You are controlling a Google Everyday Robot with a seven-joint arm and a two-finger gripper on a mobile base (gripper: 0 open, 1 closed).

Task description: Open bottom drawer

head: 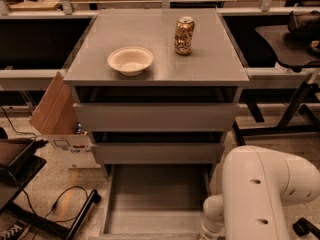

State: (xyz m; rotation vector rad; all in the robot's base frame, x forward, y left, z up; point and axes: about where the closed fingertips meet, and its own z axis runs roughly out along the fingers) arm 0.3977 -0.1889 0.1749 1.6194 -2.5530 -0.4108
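Observation:
The grey cabinet (156, 64) has three drawers. The bottom drawer (150, 204) is pulled far out, and its shallow grey box inside shows empty. Its front lies at or below the lower edge of the view. The two taller-fronted drawers above, the top drawer (156, 116) and the middle drawer (157, 153), are pushed in. My white arm (260, 194) fills the lower right, beside the open drawer's right side. My gripper is below the frame and out of view.
A cream bowl (130, 60) and a gold can (184, 35) stand on the cabinet top. A cardboard box (57, 116) leans at the cabinet's left. A black stand and cables (45, 204) lie on the floor at left. Dark tables flank both sides.

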